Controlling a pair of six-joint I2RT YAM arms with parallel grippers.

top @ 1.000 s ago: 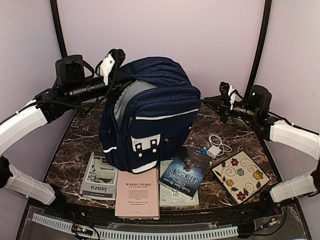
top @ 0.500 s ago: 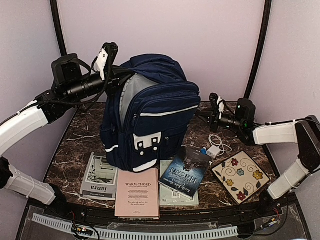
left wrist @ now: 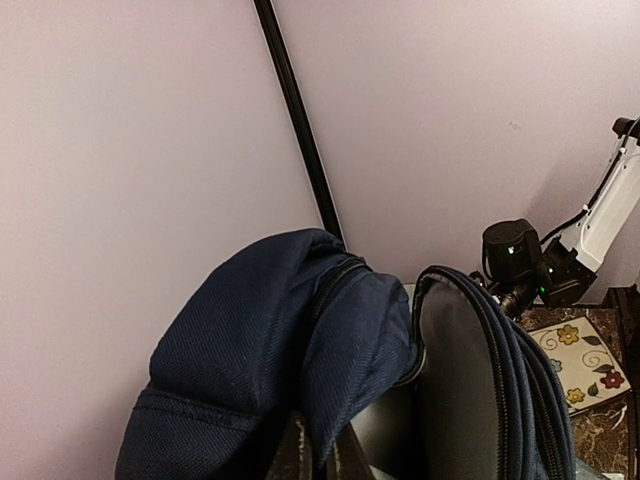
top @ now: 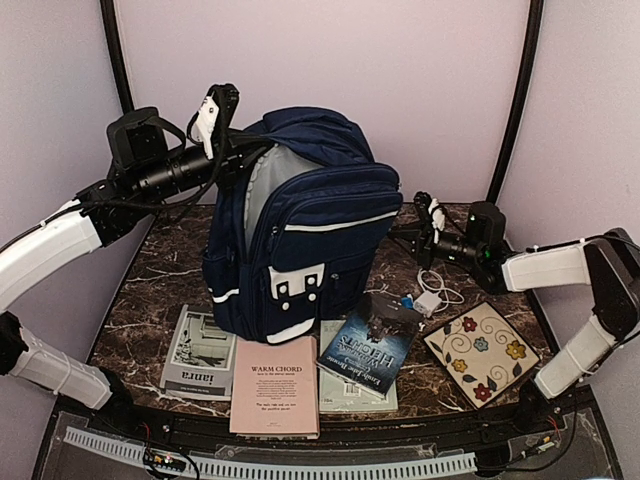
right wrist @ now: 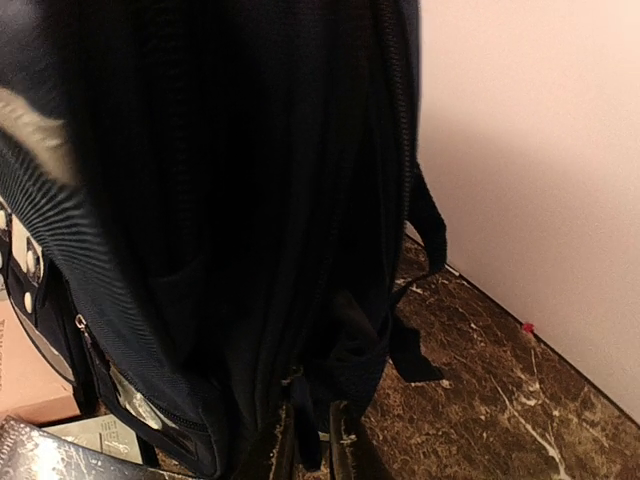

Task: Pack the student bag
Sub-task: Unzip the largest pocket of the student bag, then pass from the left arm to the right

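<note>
The student bag (top: 310, 240) stands upright in the middle of the table, navy with white stripes and a pale buckled patch. Its main compartment gapes at the top, showing grey lining (left wrist: 455, 370). My left gripper (top: 243, 155) is at the bag's top left, shut on the navy fabric of the opening's rear edge (left wrist: 350, 370), which rises from between its fingers (left wrist: 320, 462). My right gripper (top: 402, 235) is at the bag's lower right side, shut on a thin dark tab (right wrist: 312, 400) by the zip seam of the bag (right wrist: 200, 200).
In front of the bag lie a pink book (top: 275, 385), a grey book (top: 197, 352) and a blue book (top: 370, 345) on a pale one. A white charger with cable (top: 432, 297) and a floral notebook (top: 488, 350) lie at the right. A loose strap (right wrist: 425, 230) hangs near the back wall.
My right arm has come down a little to the bag's lower right side. The bag has been drawn more upright and its top has opened wider.
</note>
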